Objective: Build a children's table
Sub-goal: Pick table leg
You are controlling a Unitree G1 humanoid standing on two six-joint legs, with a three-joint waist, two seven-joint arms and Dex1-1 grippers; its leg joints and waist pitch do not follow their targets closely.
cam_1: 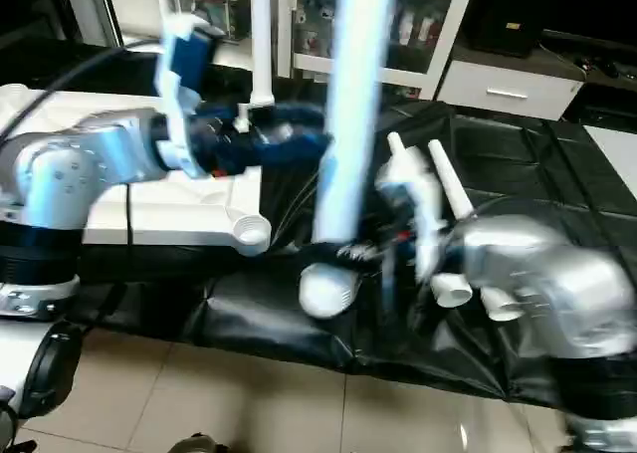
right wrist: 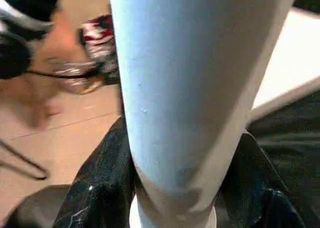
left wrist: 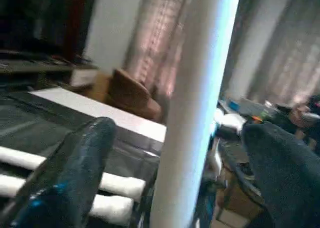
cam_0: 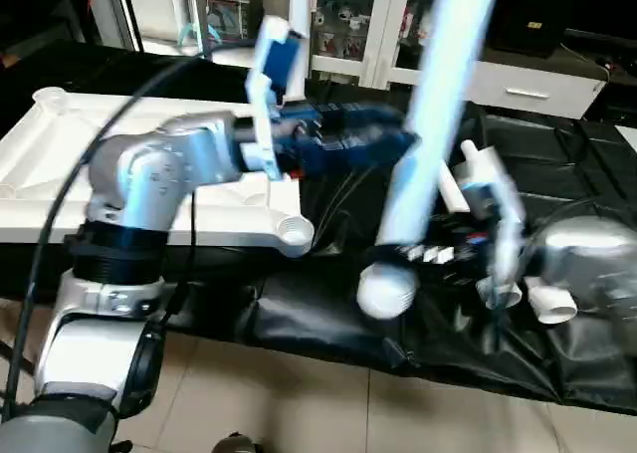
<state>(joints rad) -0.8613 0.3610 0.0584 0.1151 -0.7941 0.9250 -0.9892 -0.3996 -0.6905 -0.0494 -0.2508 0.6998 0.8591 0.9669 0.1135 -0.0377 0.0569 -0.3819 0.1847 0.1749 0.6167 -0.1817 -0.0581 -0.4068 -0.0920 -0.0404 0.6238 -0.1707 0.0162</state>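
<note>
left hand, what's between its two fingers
The upright white table leg stands between the left hand's spread fingers, touching neither, as the left wrist view shows.

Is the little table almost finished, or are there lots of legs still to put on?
Not almost. One leg already seems to stand in the upside-down tabletop. The right gripper holds a second leg upright, and the left gripper is open around it. Two more legs lie on the black sheet, and the near corner socket looks empty.
</note>
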